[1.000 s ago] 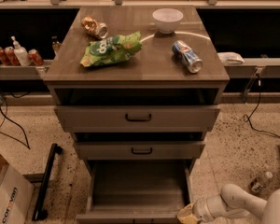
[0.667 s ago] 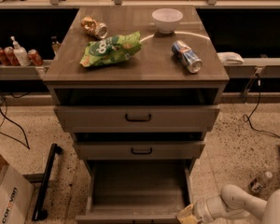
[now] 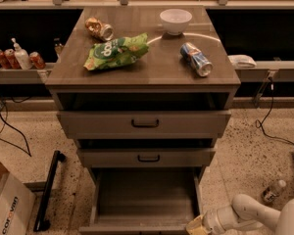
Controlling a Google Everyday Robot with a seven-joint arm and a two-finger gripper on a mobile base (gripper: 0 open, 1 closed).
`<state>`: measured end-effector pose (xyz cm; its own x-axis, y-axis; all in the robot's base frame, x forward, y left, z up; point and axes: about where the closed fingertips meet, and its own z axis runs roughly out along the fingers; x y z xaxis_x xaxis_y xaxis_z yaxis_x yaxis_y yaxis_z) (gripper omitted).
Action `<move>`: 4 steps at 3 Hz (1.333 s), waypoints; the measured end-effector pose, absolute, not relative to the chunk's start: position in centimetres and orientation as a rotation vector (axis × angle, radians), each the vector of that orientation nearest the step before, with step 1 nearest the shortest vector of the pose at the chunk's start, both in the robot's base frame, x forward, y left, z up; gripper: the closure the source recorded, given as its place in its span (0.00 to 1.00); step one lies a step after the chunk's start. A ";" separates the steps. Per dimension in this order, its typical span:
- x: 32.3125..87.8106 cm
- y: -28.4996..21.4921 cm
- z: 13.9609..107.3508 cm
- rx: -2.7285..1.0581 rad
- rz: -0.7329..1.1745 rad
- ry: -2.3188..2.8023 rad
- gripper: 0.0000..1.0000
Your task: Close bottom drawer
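- Little has moved since a second ago: the gripper (image 3: 198,225) sits at the same spot by the drawer's front right corner, and the bottom drawer (image 3: 144,195) is pulled out just as far.
- Camera view: the bottom drawer stands wide open at the foot of the table (image 3: 161,75). Its deep, plain box is bare inside, and its front lies along the lower edge of the picture. The handle is out of view.
- Above it, the middle drawer (image 3: 146,157) and the top drawer (image 3: 144,124) each stand out a little, in steps.
- The gripper is low at the bottom right, on the end of the pale arm (image 3: 245,212) that comes in from the right. It is just beside the right end of the drawer front; I cannot tell whether it touches, nor whether it is open or closed.
- The drawer front runs left to right, and the slide runs from the camera back into the table. From the gripper, the drawer box lies to the left and further in.
- I judge that the push must go straight inward. As the gripper is at the right end rather than the middle, the drawer could skew on its runners.
- On the table lie a green chip bag (image 3: 116,51), a white bowl (image 3: 175,20), a blue can (image 3: 196,59) and a crushed can (image 3: 99,28), all well apart from the work.
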<state>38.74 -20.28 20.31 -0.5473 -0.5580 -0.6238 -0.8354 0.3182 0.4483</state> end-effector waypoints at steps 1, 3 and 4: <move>38.7 -20.3 20.4 -1.243 1.084 2.236 0.59; 38.5 -19.9 20.2 -1.244 1.096 2.234 0.14; 38.4 -19.7 20.1 -1.245 1.100 2.233 0.00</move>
